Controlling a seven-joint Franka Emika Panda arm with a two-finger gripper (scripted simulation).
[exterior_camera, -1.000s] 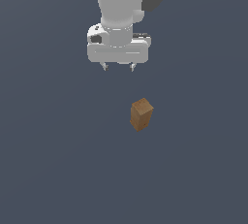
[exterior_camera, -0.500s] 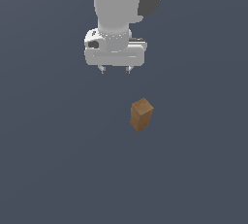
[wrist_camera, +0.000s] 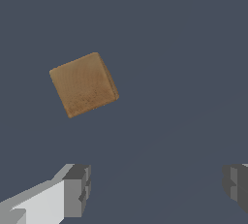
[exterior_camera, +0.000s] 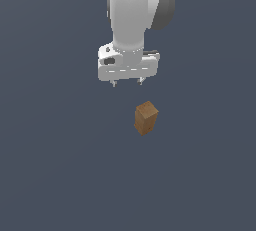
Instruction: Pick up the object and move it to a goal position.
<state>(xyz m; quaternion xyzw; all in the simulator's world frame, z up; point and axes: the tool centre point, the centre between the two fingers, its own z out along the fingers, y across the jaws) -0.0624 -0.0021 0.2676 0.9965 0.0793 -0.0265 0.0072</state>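
The object, a small tall block of light brown wood grain (exterior_camera: pixel 145 118), stands upright on the dark grey floor. In the wrist view its square top face (wrist_camera: pixel 84 84) shows, turned at an angle. My gripper (exterior_camera: pixel 127 82) hangs above the floor, behind and to the exterior view's left of the block, apart from it. Its jaws stand wide open and hold nothing. In the wrist view the gripper (wrist_camera: pixel 155 189) shows two fingertips (wrist_camera: pixel 76 190) far apart, with the block outside the gap between them.
The white arm (exterior_camera: pixel 132 20) rises above the gripper. The floor (exterior_camera: pixel 60 175) is a plain dark grey surface with no other objects in view.
The gripper has moved toward the exterior view's right and slightly lower, closer to the block. The block has not moved.
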